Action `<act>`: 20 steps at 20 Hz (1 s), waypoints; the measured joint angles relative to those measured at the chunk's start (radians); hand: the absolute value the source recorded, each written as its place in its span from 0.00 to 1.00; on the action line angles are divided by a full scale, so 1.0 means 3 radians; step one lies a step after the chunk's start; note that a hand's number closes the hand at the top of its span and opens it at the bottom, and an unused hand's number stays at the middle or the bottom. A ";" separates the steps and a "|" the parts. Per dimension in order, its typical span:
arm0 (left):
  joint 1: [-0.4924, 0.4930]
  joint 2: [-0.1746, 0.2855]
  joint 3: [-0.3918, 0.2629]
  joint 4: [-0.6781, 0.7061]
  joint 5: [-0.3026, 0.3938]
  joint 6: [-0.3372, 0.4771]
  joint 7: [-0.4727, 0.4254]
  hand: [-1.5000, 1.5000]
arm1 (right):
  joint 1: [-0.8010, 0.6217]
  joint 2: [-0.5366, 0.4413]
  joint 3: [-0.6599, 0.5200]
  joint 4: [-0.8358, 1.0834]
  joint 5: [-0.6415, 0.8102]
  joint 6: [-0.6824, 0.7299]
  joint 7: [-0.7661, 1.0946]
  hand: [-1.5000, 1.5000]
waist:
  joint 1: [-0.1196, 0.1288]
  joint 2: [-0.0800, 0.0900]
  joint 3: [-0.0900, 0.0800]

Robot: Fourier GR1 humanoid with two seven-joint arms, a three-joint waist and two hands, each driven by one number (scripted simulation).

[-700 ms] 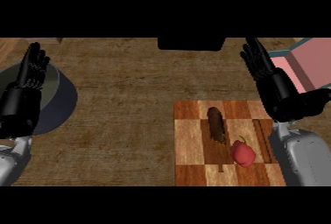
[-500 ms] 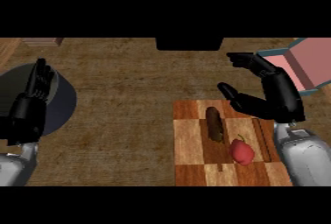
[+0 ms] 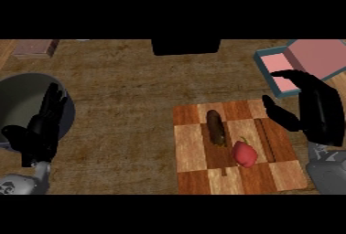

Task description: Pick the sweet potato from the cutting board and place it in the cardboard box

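At left the left hand (image 3: 40, 132) rests, fingers straight. The potato (image 3: 216, 128) lies right of centre in view, on the board (image 3: 196, 169): likely stiff, rough-skinned, best taken round its middle. Right hand (image 3: 317, 114) hangs spread, empty; box (image 3: 317, 55) upper right.

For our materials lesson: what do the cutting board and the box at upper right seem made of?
Cutting board: wood, matt, judging by its grained light and dark brown squares. Box: likely card, given thin flat walls and an open flap; pink inside, grey-blue outside, so not certain.
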 measured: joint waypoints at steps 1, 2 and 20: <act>0.0006 -0.0027 -0.0008 0.0005 0.0006 0.0002 -0.0001 0.50 | 0.0046 0.0001 0.0077 -0.0058 0.0218 -0.0037 0.0101 0.00 | -0.0007 -0.0004 0.0005; 0.0010 -0.0034 0.0001 0.0005 0.0022 -0.0004 0.0007 0.50 | 0.0099 0.0007 0.0149 -0.0116 0.0432 -0.0050 0.0222 0.00 | -0.0010 -0.0009 0.0008; 0.0031 -0.0266 -0.0169 0.0015 -0.0008 -0.0085 -0.0030 0.50 | 0.0051 0.1294 0.1271 -0.0553 0.2341 0.2044 0.2387 0.00 | 0.0176 0.0023 0.0039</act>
